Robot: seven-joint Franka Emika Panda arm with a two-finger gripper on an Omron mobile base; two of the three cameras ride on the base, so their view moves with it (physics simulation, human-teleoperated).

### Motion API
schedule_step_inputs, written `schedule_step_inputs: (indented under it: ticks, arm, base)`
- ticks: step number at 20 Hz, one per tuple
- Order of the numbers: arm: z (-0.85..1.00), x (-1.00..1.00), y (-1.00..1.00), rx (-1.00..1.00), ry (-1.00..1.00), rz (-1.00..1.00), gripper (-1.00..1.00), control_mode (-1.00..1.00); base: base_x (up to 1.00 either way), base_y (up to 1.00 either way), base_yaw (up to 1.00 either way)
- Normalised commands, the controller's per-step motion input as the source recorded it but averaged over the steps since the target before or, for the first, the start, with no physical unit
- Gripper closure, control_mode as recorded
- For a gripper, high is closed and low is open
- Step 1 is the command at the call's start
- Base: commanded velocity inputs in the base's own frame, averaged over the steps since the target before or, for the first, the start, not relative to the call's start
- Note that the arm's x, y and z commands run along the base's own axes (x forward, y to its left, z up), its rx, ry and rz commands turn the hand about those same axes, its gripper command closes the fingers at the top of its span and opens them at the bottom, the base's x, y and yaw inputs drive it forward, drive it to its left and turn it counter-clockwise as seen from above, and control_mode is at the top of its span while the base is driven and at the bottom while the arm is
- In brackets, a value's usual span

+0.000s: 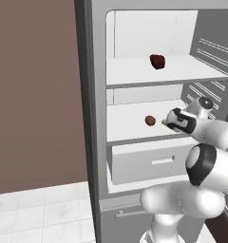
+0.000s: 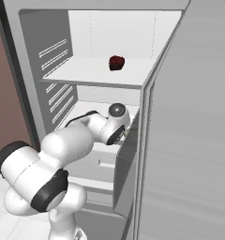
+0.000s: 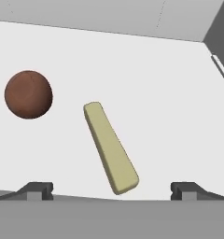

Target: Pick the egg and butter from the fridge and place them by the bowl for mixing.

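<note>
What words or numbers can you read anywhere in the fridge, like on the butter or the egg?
None: there is no word, number, label or sign to read.
The butter is a plain pale yellow stick with no wrapper print.
The egg is plain reddish-brown.
The fridge has blank white shelves and walls, and its drawer carries no label.
The dark red item on the upper shelf has no sticker.

Flat, even rendered light fills the white fridge interior, bright and without glare, casting barely any shadow under the butter, with edges slightly soft and pixelated in all 3 views.
</note>
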Motion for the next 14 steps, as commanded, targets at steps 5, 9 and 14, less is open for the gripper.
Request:
schedule_step_inputs:
  ticks: [5, 9, 14]
  arm:
    - [-0.24, 0.31, 0.0, 0.0, 0.0, 0.0, -1.0, -1.0]
    - [-0.16, 0.29, 0.0, 0.0, 0.0, 0.0, -1.0, -1.0]
    - [-0.16, 0.2, -0.03, 0.0, 0.0, 0.0, -1.0, -1.0]
  base:
    - [0.0, 0.0, 0.0]
    - [0.0, 0.0, 0.0]
    - [0.0, 0.0, 0.0]
